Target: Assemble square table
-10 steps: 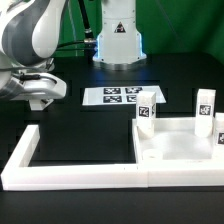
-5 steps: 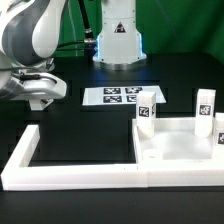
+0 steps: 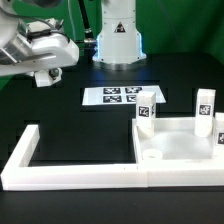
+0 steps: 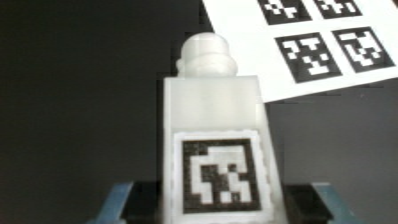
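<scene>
While the gripper [image 4: 214, 205] hangs high at the exterior view's left, it is clamped on a leg [image 4: 217, 120], its blue fingers [image 4: 128, 200] pressing both sides at the tag. The leg's rounded tip points toward the marker board [image 4: 320, 45], clear of it. The slab [image 3: 180, 150] lies at the exterior view's right against the border wall [image 3: 70, 172], with two legs [image 3: 146, 117] [image 3: 205, 110] standing at its far corners. Bare black table [image 3: 70, 125] lies open between gripper, marker board and wall.
</scene>
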`<state>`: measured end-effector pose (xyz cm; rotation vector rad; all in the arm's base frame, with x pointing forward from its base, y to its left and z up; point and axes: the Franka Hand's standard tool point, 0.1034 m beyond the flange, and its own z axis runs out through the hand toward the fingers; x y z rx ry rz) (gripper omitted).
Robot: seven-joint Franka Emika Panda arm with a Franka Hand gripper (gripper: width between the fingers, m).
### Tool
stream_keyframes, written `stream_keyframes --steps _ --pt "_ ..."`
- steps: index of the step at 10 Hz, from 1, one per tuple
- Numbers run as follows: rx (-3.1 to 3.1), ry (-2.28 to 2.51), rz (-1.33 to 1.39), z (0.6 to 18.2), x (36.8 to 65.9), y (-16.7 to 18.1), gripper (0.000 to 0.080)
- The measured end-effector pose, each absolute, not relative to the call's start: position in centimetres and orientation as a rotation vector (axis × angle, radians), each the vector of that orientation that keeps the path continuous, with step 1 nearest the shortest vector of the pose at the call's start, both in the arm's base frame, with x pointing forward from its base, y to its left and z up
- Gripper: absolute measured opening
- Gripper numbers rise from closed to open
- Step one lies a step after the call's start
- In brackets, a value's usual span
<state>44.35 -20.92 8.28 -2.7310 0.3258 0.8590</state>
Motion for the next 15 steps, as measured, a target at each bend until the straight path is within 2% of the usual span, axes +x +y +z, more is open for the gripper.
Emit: stream_keyframes --steps 2,3,4,6,7,8,10,12,13,15 --pt "-2.902 0.300 0.593 8.2 47.0 -20.5 0.0290" --pt "-2.934 0.258 0.517 10.2 49.0 -17.8 0.0290" --pt "-2.990 0.222 0.365 12.7 52.3 -15.4 0.0290" --pt "-3.037 0.157 0.137 16.6 57.2 -11.9 0.0290" --pt "-3.013 0.245 0.005 17.2 57.1 -12.2 0.0290" --pt "-3.040 0.261 -0.105 16.6 56.3 -13.2 0.0290" --pt "-3.082 0.297 -0.371 16.6 57.1 -13.4 0.0290" --pt "-3.104 0.342 -0.725 15.8 58.6 -9.4 0.0290" --pt "-3.068 0.400 -0.940 15.6 60.8 -6.8 0.0290" --pt "-3.009 0.415 -1.146 14.2 62.4 -4.1 0.0290"
